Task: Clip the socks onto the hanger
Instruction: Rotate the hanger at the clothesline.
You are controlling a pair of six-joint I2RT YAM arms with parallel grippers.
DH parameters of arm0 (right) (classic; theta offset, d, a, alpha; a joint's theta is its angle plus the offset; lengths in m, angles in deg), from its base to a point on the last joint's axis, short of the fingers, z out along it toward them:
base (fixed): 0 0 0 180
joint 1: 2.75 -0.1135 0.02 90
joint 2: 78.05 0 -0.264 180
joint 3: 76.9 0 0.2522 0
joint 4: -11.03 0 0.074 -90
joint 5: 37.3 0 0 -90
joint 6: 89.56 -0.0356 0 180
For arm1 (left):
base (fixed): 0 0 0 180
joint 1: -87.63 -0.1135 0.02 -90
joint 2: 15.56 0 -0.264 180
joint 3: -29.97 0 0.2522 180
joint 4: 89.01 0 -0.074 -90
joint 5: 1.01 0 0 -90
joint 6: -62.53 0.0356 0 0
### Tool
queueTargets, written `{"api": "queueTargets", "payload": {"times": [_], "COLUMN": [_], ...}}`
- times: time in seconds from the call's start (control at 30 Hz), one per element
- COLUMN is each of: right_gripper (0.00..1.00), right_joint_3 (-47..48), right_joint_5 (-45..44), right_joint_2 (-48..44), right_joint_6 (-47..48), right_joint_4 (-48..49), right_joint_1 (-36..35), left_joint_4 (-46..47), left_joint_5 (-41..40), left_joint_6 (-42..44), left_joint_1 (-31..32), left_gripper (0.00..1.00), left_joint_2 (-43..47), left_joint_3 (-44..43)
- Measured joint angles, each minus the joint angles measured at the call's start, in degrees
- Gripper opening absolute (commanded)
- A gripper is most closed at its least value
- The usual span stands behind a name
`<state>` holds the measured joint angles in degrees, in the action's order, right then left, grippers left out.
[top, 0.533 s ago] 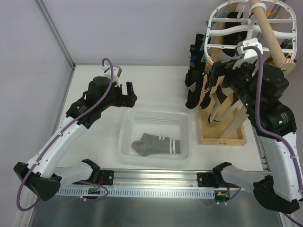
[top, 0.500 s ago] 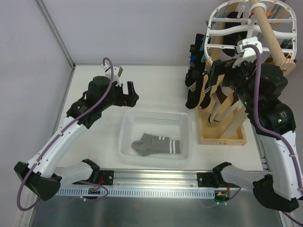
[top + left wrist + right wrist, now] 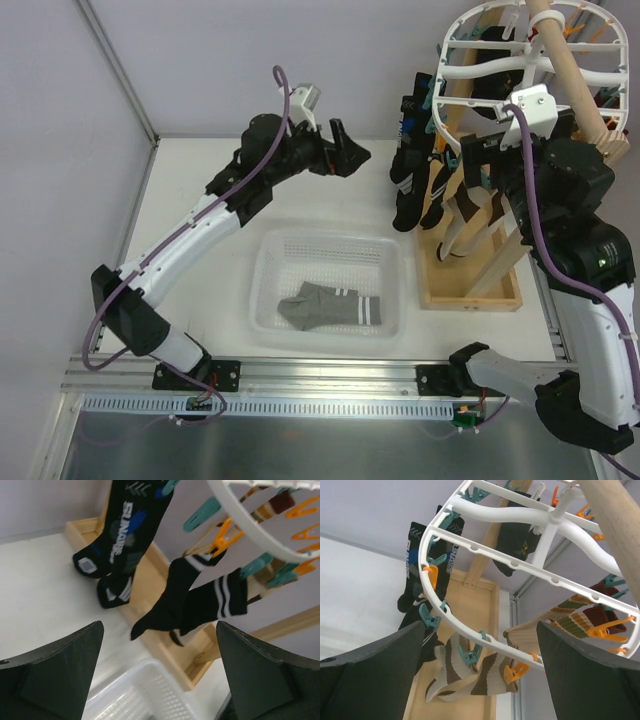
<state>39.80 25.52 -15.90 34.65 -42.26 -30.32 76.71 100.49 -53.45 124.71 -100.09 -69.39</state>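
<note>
1. The left arm has swung up and away from the basket [image 3: 262,285]. It now reaches out past the basket's far edge, high over the counter [image 3: 340,210].
2. The left claw [image 3: 159,625] is spread wide and holds nothing. It looks at black socks [image 3: 175,600] already hanging.
3. The right claw [image 3: 480,625], beyond the basket's far right corner, has shifted slightly sideways. It is also spread and empty, just under the hanger [image 3: 492,556], where some clips [image 3: 431,575] look free.
4. The socks [image 3: 330,305] lie in the basket's near half as one grey heap. I cannot tell whether both are there.
5. Neither claw is near the socks, so no grasp has begun. Judging from this, the left arm's swing takes it toward the hanging black socks.
</note>
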Motion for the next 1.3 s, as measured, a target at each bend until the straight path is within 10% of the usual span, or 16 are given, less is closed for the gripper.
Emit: {"api": "queueTargets", "payload": {"times": [0.57, 1.3], "right_gripper": [0.93, 0.93], "right_joint_3": [-5.7, -12.44], "right_joint_5": [12.81, 9.42], "right_joint_2": [-10.73, -15.37], "right_joint_6": [0.48, 1.44], "right_joint_4": [-4.92, -4.48], "right_joint_1": [-0.07, -0.11], "left_joint_4": [4.42, 4.57], "left_joint_5": [-12.94, -19.04], "left_joint_6": [-20.22, -25.09], "left_joint_1": [13.97, 12.61], "left_gripper": [0.84, 0.03], "left_joint_2": [-29.24, -35.47], "left_joint_3": [-33.99, -43.08]}}
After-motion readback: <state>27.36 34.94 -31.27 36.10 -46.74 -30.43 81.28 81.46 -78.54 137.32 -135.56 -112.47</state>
